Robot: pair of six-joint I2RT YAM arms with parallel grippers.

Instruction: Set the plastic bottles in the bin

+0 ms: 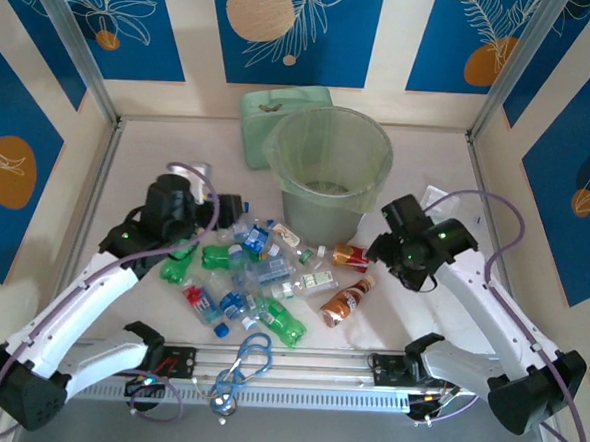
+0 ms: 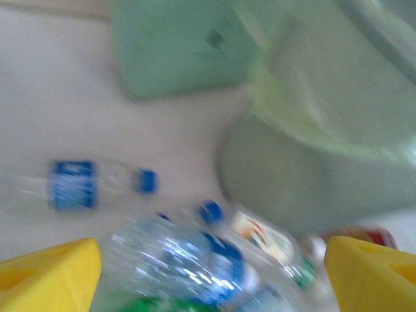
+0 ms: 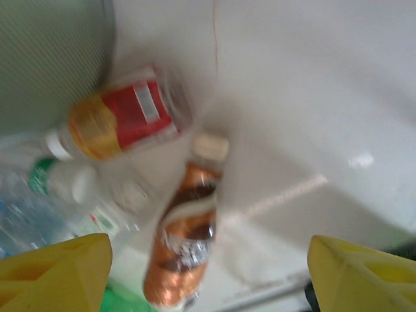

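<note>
A heap of plastic bottles [image 1: 256,279] lies on the table in front of the pale-green translucent bin [image 1: 328,173]. My left gripper [image 1: 199,230] hovers open at the heap's left edge; its yellow fingertips [image 2: 49,273] frame a clear blue-labelled bottle [image 2: 188,260], with nothing gripped. My right gripper [image 1: 388,252] hangs open to the right of the bin, above an orange-brown bottle [image 3: 185,240] and a red-labelled bottle [image 3: 123,114]. Both lie loose on the table. A further clear bottle with a blue cap [image 2: 84,185] lies apart to the left.
A flat mint-green square box [image 1: 281,120] sits behind the bin, touching it. Blue scissors-like loops [image 1: 246,363] rest on the rail at the near edge. High walls border the table on the left, right and back.
</note>
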